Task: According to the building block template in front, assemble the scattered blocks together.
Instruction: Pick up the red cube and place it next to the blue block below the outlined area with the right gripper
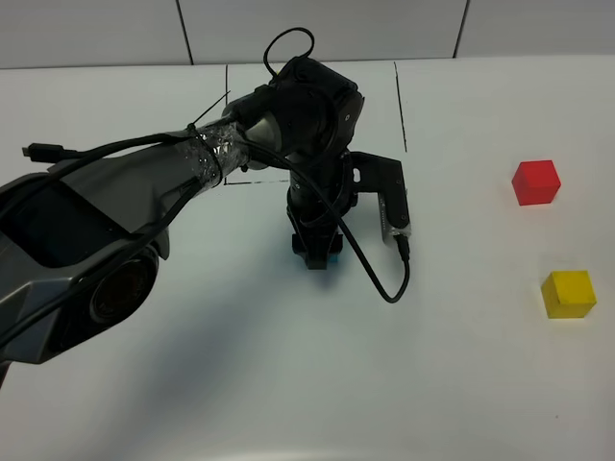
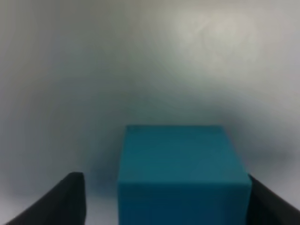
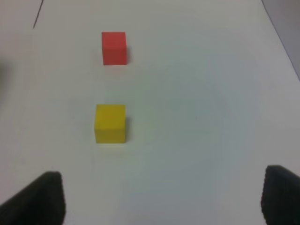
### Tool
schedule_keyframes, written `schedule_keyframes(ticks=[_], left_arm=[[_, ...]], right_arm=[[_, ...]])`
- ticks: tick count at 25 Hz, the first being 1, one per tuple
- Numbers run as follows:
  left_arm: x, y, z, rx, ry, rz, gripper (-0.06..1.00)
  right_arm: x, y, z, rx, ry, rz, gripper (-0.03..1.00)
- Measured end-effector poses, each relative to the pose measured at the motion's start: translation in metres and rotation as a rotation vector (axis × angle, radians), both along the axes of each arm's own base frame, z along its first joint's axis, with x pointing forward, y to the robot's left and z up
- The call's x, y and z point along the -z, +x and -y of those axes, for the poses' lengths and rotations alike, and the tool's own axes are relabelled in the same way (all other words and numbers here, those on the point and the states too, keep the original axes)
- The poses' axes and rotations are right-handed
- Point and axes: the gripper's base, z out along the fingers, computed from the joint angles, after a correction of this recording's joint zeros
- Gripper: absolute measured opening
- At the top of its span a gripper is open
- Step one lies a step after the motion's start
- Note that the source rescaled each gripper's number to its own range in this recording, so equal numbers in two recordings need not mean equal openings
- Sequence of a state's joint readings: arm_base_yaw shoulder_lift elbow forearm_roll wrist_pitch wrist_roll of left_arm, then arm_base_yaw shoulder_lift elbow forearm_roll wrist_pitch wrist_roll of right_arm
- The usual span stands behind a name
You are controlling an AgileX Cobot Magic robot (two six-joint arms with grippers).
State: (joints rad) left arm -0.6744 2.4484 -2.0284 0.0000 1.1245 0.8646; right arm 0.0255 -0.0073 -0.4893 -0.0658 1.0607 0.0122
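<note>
Assembly barely begun: left gripper straddles the cyan-blue block at mid-table, jaws apart, now letting it go. Red block and yellow block lie separate; right gripper waits well away from them, fingers spread, empty.

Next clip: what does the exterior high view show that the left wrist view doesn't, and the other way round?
Only the exterior high view shows the red cube, the yellow cube, the drawn black lines and the left arm reaching over them. Only the left wrist view shows the blue cube close up between the fingers, with a gap on one side. Both show the left gripper, at least a sliver of the blue cube, and the white table.
</note>
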Motion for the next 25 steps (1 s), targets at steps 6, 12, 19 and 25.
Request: schedule_keyframes(ticks=[6,12,19,25], left_arm=[[-0.031,-0.002,-0.001,-0.007,-0.030,0.038,0.96],[-0.075,-0.008,-0.006,-0.107,-0.074,0.083,0.98],[-0.135,-0.007,-0.029,-0.305,-0.153,0.176,0.98],[-0.175,0.001,-0.080,-0.565,-0.194,0.235,0.98]], right_arm=[[0.000,0.000,0.000,0.000,0.000,0.000,0.77],[0.000,0.000,0.000,0.000,0.000,0.000,0.77],[0.000,0.000,0.000,0.000,0.000,0.000,0.77],[0.000,0.000,0.000,0.000,0.000,0.000,0.77]])
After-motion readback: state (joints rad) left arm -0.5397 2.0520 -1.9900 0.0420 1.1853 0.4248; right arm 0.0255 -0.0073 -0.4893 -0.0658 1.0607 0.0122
